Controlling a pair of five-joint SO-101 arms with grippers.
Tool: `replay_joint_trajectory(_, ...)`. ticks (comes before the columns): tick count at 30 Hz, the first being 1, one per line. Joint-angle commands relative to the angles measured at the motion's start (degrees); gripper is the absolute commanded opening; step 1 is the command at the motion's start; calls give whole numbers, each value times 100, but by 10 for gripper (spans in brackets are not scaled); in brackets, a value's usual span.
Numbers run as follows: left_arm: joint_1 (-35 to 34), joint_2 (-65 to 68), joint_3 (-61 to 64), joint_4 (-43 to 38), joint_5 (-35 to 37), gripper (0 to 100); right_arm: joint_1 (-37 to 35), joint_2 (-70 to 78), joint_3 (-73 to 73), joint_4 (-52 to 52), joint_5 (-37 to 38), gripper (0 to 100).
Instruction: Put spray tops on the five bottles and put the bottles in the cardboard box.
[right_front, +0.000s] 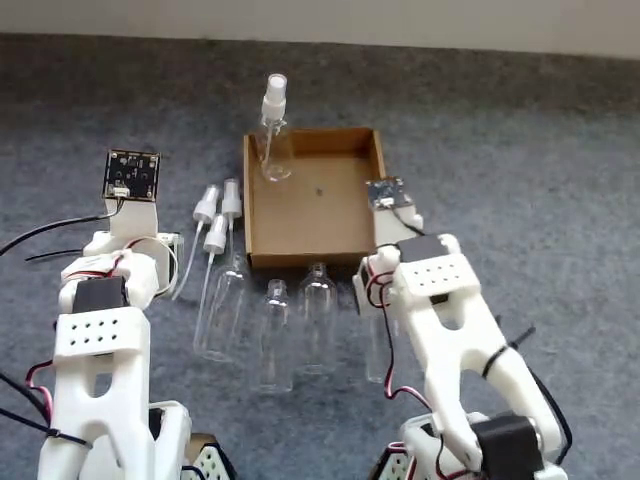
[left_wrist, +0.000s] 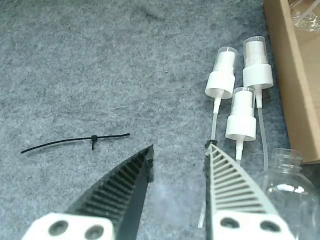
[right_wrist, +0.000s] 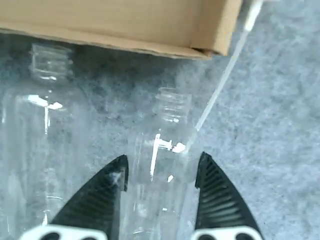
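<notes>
- Fingers of the left gripper (left_wrist: 180, 147) stand apart, holding nothing, over grey carpet (left_wrist: 75, 60) near a thin black cable tie (left_wrist: 75, 141).
- Three white plastic spray tops (left_wrist: 240, 114) lie just beyond its fingertips.
- Three clear uncapped plastic bottles (right_front: 275, 335) lie in front of the brown cardboard box (right_front: 310, 259).
- One clear bottle with a spray top fitted (right_front: 275, 150) stands in the box's far left corner.
- Right gripper (right_wrist: 164, 157) is nearly closed astride a fourth uncapped clear bottle (right_wrist: 170, 107); whether its fingers touch the bottle I cannot tell.

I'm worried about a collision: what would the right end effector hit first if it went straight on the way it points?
Probably the uncapped clear bottle that the nearly closed right end effector straddles; the cardboard box wall lies beyond it. Depth is unclear.
</notes>
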Motion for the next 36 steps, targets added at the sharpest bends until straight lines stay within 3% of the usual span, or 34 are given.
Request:
replay_joint_trajectory(1,13,-101,-251,88,9,165,391,-831,-664,585,378,37)
replay_joint_trajectory(5,-31,-75,-1209,1125,-26,166,1165,-1051,-1305,1007,1169,37)
replay_joint_trajectory(9,-13,391,-2202,1670,-299,168,1982,-418,-1657,980,1881,37)
replay_joint_trajectory(17,259,3670,-4778,2541,-1160,178,2835,1218,-1727,-66,2822,37)
replay_joint_trajectory(27,541,6993,-7978,3095,-1160,202,3125,1815,-1727,-374,3402,41)
replay_joint_trajectory(36,664,8295,-8989,3121,-1020,198,3178,1965,-1727,-382,3490,42)
